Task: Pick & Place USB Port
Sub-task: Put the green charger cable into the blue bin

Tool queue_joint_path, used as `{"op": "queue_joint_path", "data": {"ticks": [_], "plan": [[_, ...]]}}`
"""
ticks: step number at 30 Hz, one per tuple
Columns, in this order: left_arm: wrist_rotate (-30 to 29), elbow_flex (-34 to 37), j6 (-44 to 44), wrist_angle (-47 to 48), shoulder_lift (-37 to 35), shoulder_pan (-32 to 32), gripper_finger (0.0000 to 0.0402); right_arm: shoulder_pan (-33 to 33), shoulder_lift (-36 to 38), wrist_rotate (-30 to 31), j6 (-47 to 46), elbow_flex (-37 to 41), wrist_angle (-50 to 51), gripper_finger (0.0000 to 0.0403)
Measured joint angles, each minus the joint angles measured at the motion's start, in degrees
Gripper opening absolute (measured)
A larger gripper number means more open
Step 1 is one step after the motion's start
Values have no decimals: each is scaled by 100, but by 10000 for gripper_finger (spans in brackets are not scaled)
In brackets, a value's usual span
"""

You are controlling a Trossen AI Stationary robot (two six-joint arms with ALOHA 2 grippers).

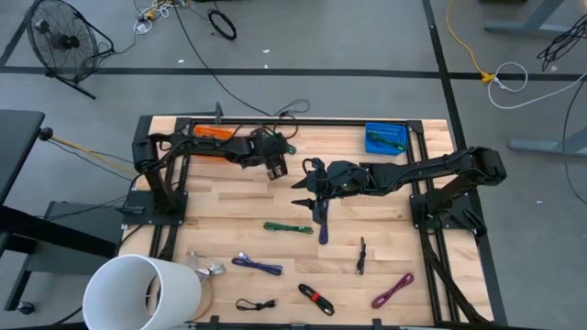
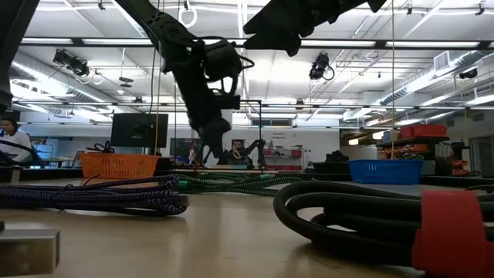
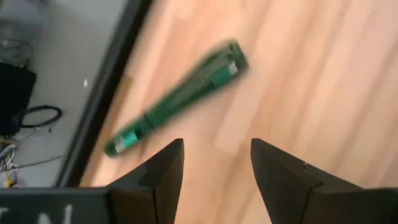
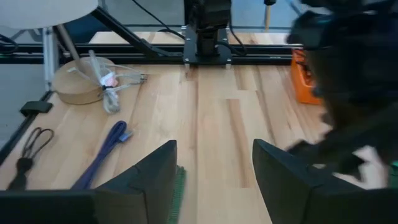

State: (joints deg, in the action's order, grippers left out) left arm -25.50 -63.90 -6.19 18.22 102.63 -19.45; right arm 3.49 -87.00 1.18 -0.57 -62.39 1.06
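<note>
**Two arms meet over centre of cable-strewn table**

The left gripper [image 1: 276, 169] hangs near the table's [image 1: 220, 215] far edge, just right of a basket [image 1: 213, 133] at the far-left corner. The right gripper [image 1: 308, 183] reaches in from the opposite side, close beside it. A second basket [image 1: 384, 138] sits at the far-right corner. One bundled cable [image 1: 288, 227] lies just nearer than the grippers, mid-table; other cables [image 1: 257, 266] are scattered along the near edge, with a roll [image 1: 142, 291] at the near-left corner.

Pale wooden table [image 1: 385, 238] with matt planks; green cable [image 3: 177, 99] looks braided cloth; orange basket [image 2: 118, 164] plastic mesh.
</note>
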Motion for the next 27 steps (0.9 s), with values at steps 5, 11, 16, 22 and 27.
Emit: {"op": "queue_joint_path", "data": {"ticks": [5, 11, 16, 22, 27], "plan": [[976, 0, 985, -529, 0, -375, 190, 2, 0, -291, -100, 0, -2, 212], [2059, 0, 3433, -595, 0, -819, 190, 2, 0, -347, -106, 0, -2, 212], [1837, 0, 4590, -658, 56, -1026, 190, 1, 0, -363, -106, 0, -35, 212], [1904, -2, 5212, -815, 336, -1208, 190, 2, 0, -362, -104, 0, -63, 212], [1989, 0, 5331, -1165, 656, -1228, 190, 0, 0, -362, -105, 0, -76, 212]]}}
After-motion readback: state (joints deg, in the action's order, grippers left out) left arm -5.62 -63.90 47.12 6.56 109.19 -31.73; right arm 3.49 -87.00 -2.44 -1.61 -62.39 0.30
